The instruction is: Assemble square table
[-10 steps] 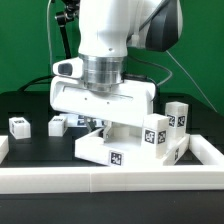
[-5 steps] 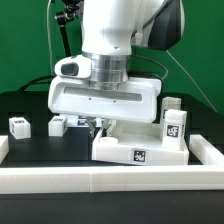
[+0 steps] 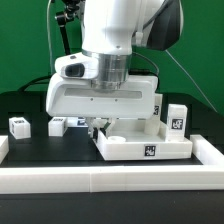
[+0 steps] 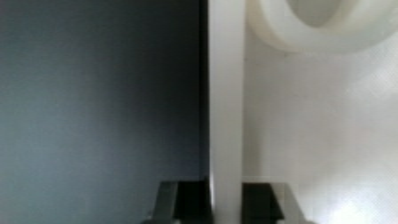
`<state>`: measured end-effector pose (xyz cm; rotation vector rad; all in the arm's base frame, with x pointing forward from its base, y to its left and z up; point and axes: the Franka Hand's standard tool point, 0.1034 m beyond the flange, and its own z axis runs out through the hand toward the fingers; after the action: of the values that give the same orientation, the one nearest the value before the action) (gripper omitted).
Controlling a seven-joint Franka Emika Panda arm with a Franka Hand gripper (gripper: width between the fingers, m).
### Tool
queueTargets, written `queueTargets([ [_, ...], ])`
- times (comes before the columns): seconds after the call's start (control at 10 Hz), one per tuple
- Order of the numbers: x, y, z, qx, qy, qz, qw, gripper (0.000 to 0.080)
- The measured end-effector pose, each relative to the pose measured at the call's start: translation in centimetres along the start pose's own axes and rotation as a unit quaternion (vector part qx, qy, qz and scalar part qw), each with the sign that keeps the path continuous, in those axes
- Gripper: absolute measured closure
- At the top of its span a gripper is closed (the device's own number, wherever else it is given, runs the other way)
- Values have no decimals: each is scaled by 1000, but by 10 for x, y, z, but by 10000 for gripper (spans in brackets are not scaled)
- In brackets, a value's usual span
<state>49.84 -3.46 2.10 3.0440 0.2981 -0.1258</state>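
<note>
Gripper (image 4: 222, 203): pinching a thin wall of the slab (image 3: 125, 150), one finger (image 4: 178, 203) on each side.
Slab: about level, with the tag (image 3: 150, 151) on its near edge.
Hole (image 4: 329, 15): round recess in the slab, near the pinched wall.
Rail (image 3: 110, 176): just in front of the slab.
Leg blocks: two (image 3: 18, 125) (image 3: 56, 125) apart from the slab on the exterior view's left, two upright in the slab's right-hand corners.

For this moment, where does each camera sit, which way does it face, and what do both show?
Exterior view: off the robot, near table height, facing the white arm across the long white rail; its wrist and hand fill the middle.
Wrist view: on the wrist, looking along the tool; its two dark fingers show.
Shared: the square slab, clamped edge-on in the tool.
</note>
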Motion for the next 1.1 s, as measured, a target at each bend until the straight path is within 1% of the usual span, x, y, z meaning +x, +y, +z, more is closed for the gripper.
queueTargets([
  [0.2,0,2,0,-6,-3,-64,998,736],
  [0.3,4,0,-2,-9,-2,-75,997,736],
  [0.4,9,-3,-5,-14,-2,-108,994,736],
  [0.6,24,-2,-14,-44,-2,-171,984,736],
  [0.8,20,3,-12,-47,-6,-234,971,737],
  [1.1,20,5,-11,-50,-13,-320,946,737],
])
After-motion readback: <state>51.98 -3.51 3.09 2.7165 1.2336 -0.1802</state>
